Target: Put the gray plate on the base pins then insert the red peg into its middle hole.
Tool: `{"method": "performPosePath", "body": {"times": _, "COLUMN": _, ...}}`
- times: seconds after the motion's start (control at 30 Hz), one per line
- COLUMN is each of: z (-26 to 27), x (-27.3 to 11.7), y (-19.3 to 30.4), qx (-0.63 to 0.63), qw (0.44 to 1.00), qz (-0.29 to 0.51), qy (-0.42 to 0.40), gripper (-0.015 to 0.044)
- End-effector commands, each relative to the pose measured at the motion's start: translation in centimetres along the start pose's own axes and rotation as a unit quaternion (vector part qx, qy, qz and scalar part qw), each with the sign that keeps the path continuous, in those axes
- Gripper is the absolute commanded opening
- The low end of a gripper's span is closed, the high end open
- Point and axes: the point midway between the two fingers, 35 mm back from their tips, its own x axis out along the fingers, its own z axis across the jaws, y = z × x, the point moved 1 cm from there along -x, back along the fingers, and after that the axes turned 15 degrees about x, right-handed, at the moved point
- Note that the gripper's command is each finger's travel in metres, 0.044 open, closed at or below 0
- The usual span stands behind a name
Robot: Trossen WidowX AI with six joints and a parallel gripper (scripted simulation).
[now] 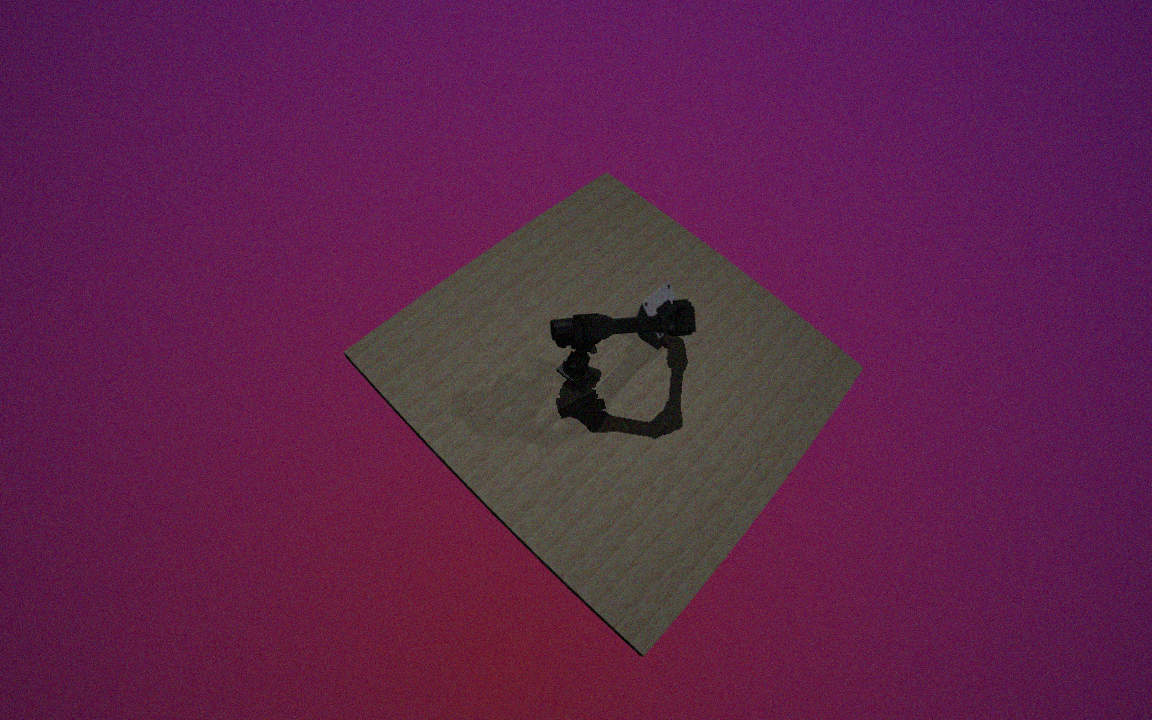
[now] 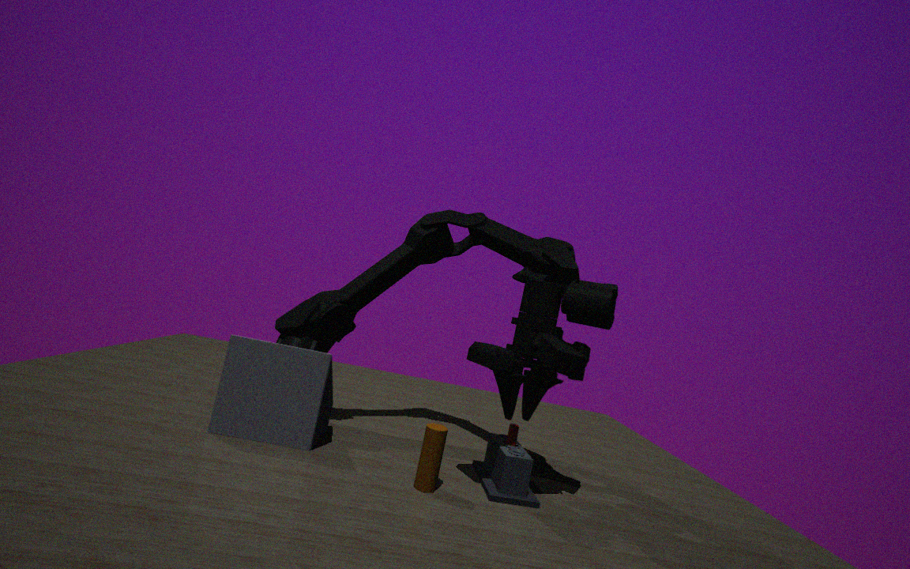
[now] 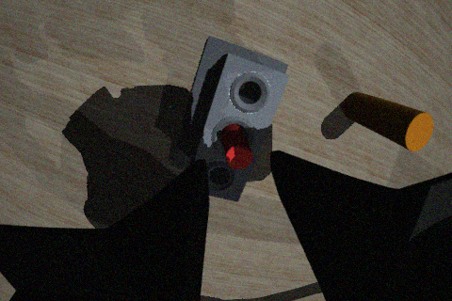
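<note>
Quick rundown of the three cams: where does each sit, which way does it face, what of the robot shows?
Top: high overhead, looking down on the wooden table; the whole arm shows, small and dark.
Exterior: low at the table's side, looking across; the full arm and open hand above the red peg.
Wrist: on the hand, looking down between both fingers at the gray plate.
Shared: exterior and wrist both show the peg, the plate and the orange cylinder.

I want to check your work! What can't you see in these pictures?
- Gray plate's pins: hidden in every view.
- Red peg: its depth in the hole is unclear; the wrist view shows only its top.
- Orange cylinder: not visible from the top view.
</note>
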Motion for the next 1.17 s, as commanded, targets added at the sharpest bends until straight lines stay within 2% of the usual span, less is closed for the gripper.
{"method": "performPosePath", "body": {"times": 0.0, "z": 0.0, "x": 0.0, "y": 0.0, "qx": 0.000, "qw": 1.000, "qz": 0.000, "qy": 0.000, "gripper": 0.0150}}
{"method": "performPosePath", "body": {"times": 1.13, "z": -0.4, "x": -1.9, "y": 0.2, "qx": 0.005, "qw": 1.000, "qz": 0.001, "qy": -0.003, "gripper": 0.0150}}
